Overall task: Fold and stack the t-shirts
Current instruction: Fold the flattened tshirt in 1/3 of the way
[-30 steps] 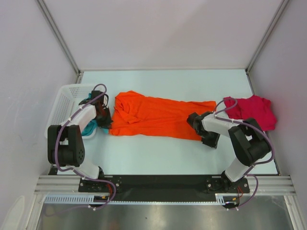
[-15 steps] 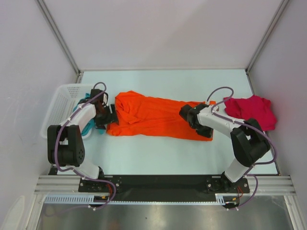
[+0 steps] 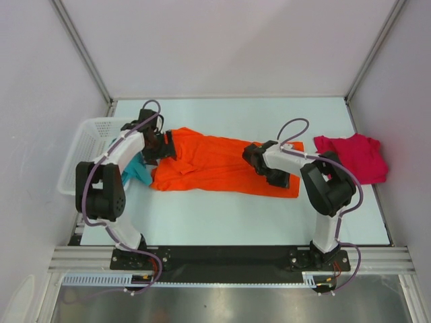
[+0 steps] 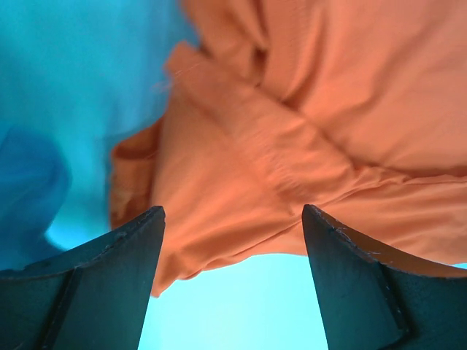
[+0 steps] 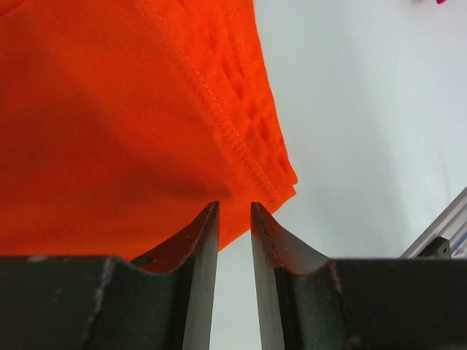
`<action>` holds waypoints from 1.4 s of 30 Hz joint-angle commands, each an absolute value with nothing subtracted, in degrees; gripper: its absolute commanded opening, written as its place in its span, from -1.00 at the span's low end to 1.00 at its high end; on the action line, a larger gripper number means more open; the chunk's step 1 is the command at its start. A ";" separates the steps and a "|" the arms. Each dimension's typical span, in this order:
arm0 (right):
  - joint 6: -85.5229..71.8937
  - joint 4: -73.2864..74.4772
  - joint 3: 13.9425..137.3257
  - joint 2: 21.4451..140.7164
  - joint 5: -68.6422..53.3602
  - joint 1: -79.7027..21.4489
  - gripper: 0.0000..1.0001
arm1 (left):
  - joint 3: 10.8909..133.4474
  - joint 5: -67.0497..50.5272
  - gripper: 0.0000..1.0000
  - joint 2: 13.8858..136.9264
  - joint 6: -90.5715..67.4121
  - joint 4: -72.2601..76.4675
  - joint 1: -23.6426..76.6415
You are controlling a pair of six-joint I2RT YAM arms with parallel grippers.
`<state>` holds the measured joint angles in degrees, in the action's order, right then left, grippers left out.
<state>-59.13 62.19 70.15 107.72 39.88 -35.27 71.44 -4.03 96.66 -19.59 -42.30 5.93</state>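
Observation:
The orange t-shirt (image 3: 215,161) lies spread lengthwise across the table's middle, bunched at its left end. My left gripper (image 3: 166,145) hovers over that left end, open; in its wrist view the gripper (image 4: 232,219) has nothing between its fingers, and orange folds (image 4: 306,131) lie just beyond. My right gripper (image 3: 252,156) sits over the shirt's right part. Its jaws (image 5: 234,206) stand a narrow gap apart with bare table showing between them, and the stitched hem (image 5: 248,138) is at their tips. The red t-shirt (image 3: 353,156) lies crumpled at the right. The teal t-shirt (image 3: 138,172) hangs by the basket.
A white mesh basket (image 3: 86,145) stands at the table's left edge, beside the left arm. Side walls close in left and right. The arms' mounting rail (image 3: 229,259) runs along the near edge.
My left gripper opened, let go of the orange shirt's left end and moved toward the back. My right gripper slid left from the shirt's right edge onto the shirt.

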 commanded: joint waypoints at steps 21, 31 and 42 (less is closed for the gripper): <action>-56.60 58.71 71.28 108.63 41.75 -33.40 -0.42 | 79.19 -4.48 0.63 108.28 -24.61 -40.96 20.13; -55.81 57.22 69.08 108.37 41.40 -33.13 -0.44 | 77.35 -4.31 0.29 107.49 -25.05 -39.20 20.30; -55.72 56.95 68.47 108.54 41.22 -33.31 -0.47 | 76.82 -4.31 -0.34 107.05 -24.17 -39.37 20.30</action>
